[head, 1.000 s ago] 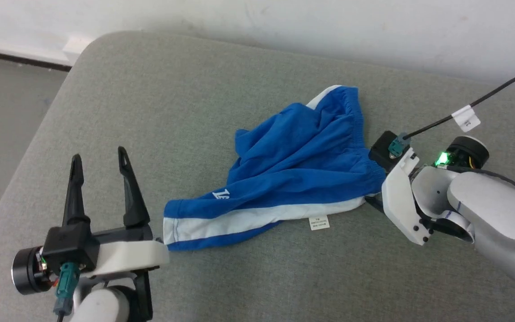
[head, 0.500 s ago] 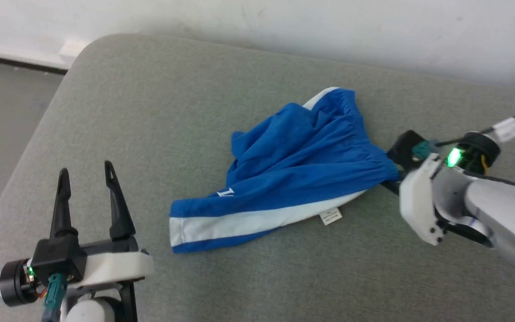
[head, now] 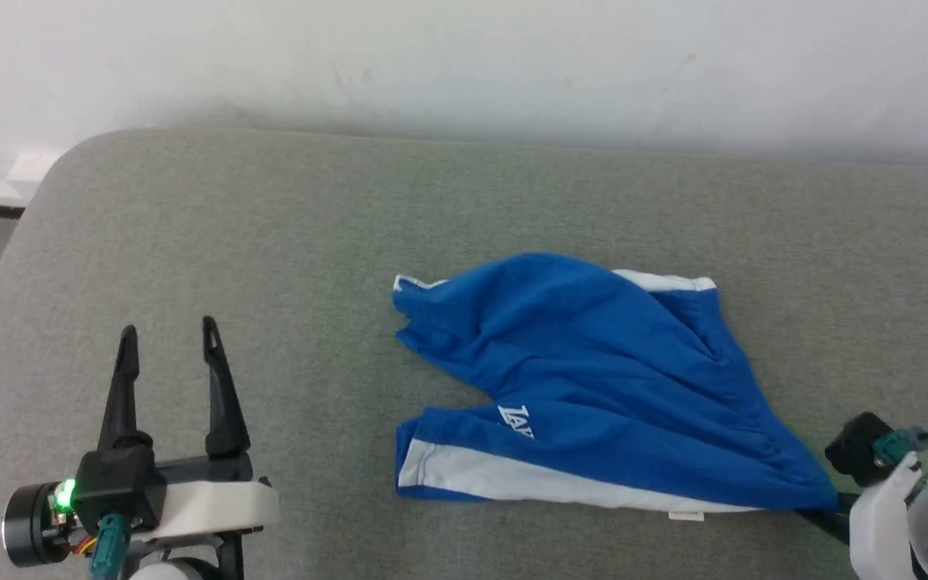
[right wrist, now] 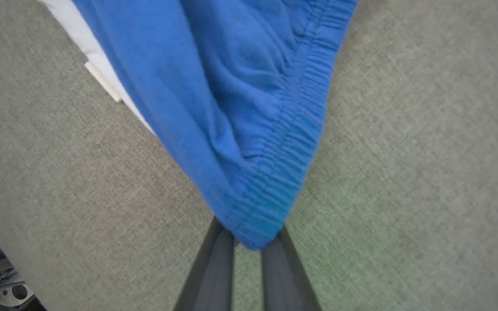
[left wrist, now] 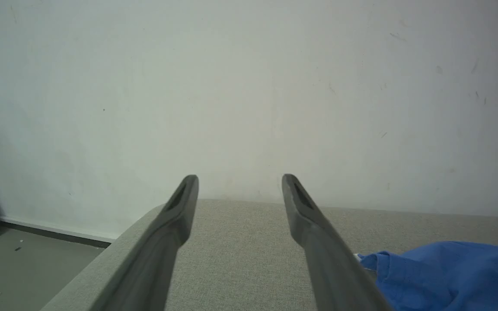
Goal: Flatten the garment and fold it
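The right claw (right wrist: 249, 236) was clamped on the elastic waistband corner of the garment (head: 593, 379), low at the near right of the grey cushion (head: 271, 225). The left claw (head: 168, 325) hung with its fingers wide apart, well left of the shorts. The blue cloth lay rumpled mid-cushion, its white stripe (head: 512, 482) nearest. Beyond rose a pale wall (head: 464, 64).
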You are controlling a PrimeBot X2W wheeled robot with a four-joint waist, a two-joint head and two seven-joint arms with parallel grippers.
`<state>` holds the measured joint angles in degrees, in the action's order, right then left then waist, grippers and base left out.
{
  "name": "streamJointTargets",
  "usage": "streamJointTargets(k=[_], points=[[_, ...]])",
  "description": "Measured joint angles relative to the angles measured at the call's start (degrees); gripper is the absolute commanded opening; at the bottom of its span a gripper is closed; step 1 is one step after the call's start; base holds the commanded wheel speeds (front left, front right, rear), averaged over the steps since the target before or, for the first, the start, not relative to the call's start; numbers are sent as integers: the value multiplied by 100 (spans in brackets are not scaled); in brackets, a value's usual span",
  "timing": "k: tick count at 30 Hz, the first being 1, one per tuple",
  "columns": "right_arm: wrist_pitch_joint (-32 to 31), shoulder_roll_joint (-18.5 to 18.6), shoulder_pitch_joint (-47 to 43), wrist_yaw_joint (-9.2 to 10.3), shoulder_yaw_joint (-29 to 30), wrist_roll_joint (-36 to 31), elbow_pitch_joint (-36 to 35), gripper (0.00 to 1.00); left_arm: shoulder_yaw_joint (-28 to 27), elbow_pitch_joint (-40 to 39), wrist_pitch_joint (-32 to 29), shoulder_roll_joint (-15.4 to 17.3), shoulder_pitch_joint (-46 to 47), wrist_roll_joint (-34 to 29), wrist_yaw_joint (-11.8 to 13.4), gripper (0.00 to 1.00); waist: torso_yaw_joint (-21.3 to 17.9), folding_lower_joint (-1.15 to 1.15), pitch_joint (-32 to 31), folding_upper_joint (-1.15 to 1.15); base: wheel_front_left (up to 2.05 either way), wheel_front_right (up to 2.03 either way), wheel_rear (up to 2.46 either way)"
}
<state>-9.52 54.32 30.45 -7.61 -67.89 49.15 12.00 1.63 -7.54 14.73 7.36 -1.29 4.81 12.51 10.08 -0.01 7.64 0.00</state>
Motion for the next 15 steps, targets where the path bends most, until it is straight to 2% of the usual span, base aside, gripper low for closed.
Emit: streamJointTargets(k=[1, 2, 3, 6, 10, 12, 15], points=[[25, -4, -158, 0, 122, 1, 7, 0, 3, 15, 0, 1, 0, -24, -46, 100, -36, 0, -17, 0, 0, 0, 0], [110, -23, -283, -1, 281, 0, 21, 10, 15, 42, 0, 5, 0, -73, -98, 100, -63, 0, -40, 0, 0, 0, 0], [225, -66, -416, 0, 490, 1, 64, 100, 31, 79, 0, 10, -1, -123, -146, 100, -87, 0, -70, 0, 0, 0, 0], [587, -263, -804, 0, 1173, -30, 123, 100, 116, 179, 0, 90, -7, -191, -344, 100, -142, 0, -183, 0, 0, 0, 0], [931, -471, -1327, 0, 2119, -471, 1, 100, 303, 314, -10, 428, 22, -282, -755, 100, -200, 0, -345, 0, 0, 0, 0], [1046, -593, -1612, 0, 2708, -740, -104, 100, 489, 331, -268, 612, 60, -300, -1039, 100, -226, 0, -417, 0, 0, 0, 0], [1121, -916, -2087, 0, 3662, -1239, -357, 100, 799, 250, -1083, 757, 164, -172, -1556, 100, -270, 0, -486, 0, 0, 0, 0]])
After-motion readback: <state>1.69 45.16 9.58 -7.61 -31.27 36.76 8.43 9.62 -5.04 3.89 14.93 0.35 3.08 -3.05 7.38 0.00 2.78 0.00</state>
